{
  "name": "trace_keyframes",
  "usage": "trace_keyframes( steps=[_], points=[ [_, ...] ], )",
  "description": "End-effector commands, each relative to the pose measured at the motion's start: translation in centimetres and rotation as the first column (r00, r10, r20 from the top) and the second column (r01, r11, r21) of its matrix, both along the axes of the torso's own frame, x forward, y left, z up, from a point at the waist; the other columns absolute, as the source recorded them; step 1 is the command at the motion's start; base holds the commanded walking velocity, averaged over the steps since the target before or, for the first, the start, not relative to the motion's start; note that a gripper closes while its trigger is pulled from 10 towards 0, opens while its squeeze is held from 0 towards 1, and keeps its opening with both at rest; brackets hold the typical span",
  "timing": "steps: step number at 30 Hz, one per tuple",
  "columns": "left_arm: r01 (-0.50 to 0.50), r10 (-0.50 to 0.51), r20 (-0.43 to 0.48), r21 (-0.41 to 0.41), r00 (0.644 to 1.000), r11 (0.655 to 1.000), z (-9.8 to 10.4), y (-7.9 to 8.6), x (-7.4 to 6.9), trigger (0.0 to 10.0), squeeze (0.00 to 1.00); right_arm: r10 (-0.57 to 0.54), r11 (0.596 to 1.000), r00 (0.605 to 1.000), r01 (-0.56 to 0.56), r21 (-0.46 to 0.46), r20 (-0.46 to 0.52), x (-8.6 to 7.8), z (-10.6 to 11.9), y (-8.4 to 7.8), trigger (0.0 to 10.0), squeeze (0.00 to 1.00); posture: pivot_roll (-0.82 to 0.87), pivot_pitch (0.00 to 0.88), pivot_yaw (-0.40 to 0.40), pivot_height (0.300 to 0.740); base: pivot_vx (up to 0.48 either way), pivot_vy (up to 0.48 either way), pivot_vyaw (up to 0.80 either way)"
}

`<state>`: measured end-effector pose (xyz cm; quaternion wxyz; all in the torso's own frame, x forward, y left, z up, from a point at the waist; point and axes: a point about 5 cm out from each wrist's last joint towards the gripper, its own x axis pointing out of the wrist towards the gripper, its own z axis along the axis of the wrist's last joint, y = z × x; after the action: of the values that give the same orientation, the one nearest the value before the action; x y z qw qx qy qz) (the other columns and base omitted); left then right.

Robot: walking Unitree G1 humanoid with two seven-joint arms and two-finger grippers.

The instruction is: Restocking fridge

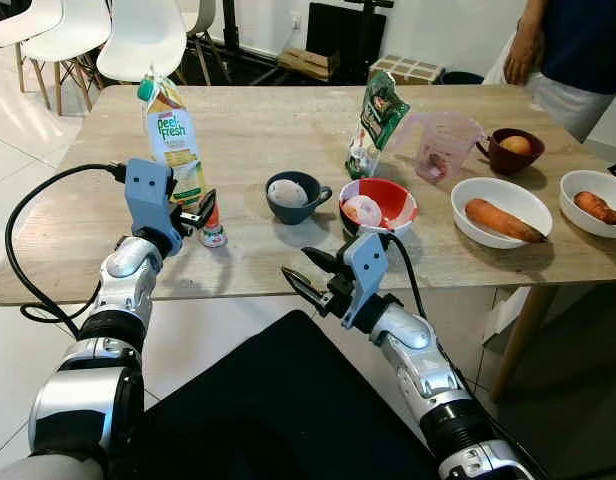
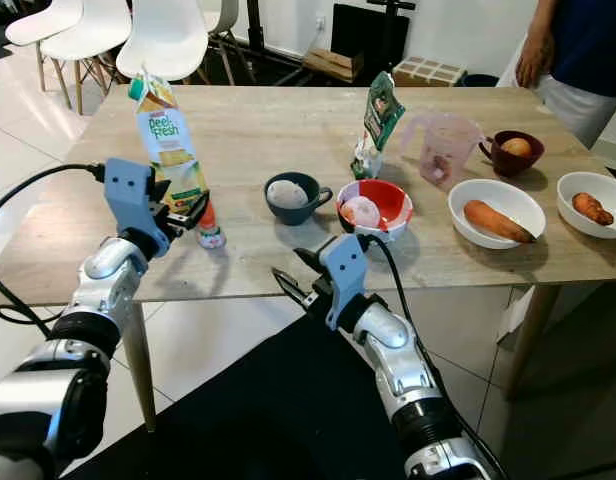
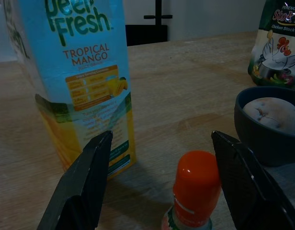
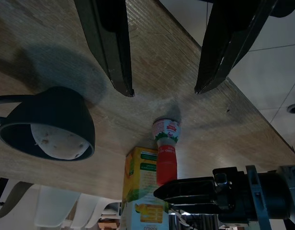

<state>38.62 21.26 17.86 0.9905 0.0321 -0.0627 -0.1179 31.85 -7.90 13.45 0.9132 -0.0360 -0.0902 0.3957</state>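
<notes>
The long pale wooden surface (image 1: 268,150) carries everything, and places here are given from the tall blue and yellow mango juice carton (image 1: 174,140) standing upright near its left front part. A person in a dark top (image 1: 568,45) stands at the far right corner, well away from the carton. White plastic chairs (image 1: 138,35) stand behind the surface, beyond the carton.

Far right of the carton sit two white bowls: the nearer white oval bowl (image 1: 500,210) holds a carrot, and the white bowl at the edge (image 1: 593,203) holds another. Behind them stand a translucent pink measuring jug (image 1: 443,145) and a dark maroon cup (image 1: 513,150) holding a round fruit. A green stock pouch (image 1: 376,120) stands upright right of the carton, with a red and white bowl (image 1: 380,205) in front of it. Between that bowl and the carton sits a dark blue cup (image 1: 294,196) with a pale lump inside.

Just beside the carton's base, to its front right, stands a small orange-capped bottle (image 3: 195,191). The left end effector (image 3: 159,191) has its fingers spread wide on either side of the bottle, not touching it. The right end effector (image 1: 310,275) hovers before the surface edge, fingers apart and empty.
</notes>
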Motion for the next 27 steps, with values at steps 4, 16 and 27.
trace_keyframes(
  steps=[4, 16, 27],
  points=[
    [0.014, -0.015, -0.102, -0.008, 0.995, 1.0, -1.88, -0.01, -0.25, 10.0, 0.0, -0.007, 1.0, 1.0, 0.007, 0.004, -0.007, -0.15, -0.35, -0.31, 10.0, 0.0, -0.17, 0.164, -0.021, 0.74, 0.0, 0.0, 0.0],
    [0.036, -0.029, -0.1, 0.068, 0.995, 0.997, -1.61, -0.48, -0.01, 10.0, 0.0, -0.018, 1.0, 1.0, 0.018, 0.015, -0.007, 0.06, -0.13, -0.4, 10.0, 0.0, -0.17, 0.176, -0.019, 0.74, 0.0, 0.0, 0.0],
    [0.037, -0.027, -0.128, 0.072, 0.991, 0.997, -1.89, -0.46, 0.04, 5.5, 0.0, -0.026, 1.0, 1.0, 0.026, 0.015, -0.008, 0.14, -0.12, -0.41, 10.0, 0.0, -0.18, 0.183, -0.015, 0.74, 0.0, 0.0, 0.0]
  ],
)
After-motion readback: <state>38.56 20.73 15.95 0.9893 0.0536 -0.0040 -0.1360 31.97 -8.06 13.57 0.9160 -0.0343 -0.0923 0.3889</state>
